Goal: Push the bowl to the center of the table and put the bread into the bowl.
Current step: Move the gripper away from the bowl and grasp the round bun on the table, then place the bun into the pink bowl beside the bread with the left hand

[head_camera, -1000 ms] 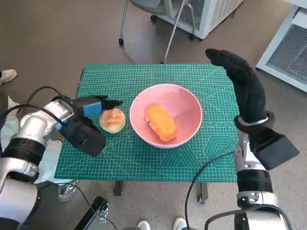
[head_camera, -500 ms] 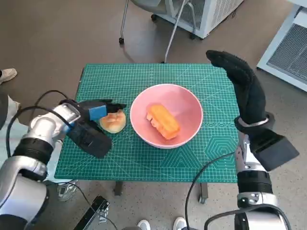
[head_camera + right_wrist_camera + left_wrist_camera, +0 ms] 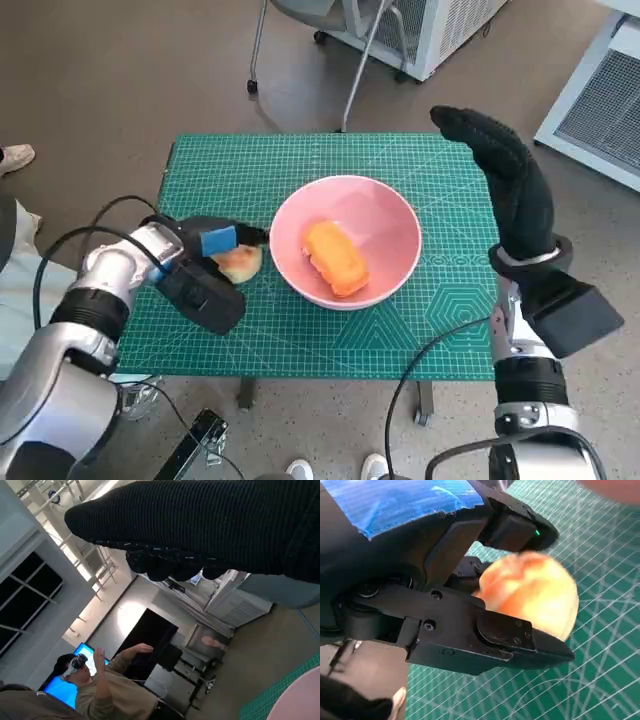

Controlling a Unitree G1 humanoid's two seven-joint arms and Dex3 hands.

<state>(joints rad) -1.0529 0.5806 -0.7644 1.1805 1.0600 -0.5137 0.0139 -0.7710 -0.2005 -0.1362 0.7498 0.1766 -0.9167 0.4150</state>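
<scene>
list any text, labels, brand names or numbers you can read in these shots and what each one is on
None can be read.
The green cutting mat has printed grid lines and faint markings along its edges, too small and blurred to read.
The blue tape on the left robot hand, the pink bowl and both breads carry no lettering.
The blue screen behind the person in the right wrist view is too blurred to show text.

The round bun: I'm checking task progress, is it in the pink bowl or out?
Out. The round bun lies on the green mat beside the pink bowl, between the left hand's fingers.
</scene>
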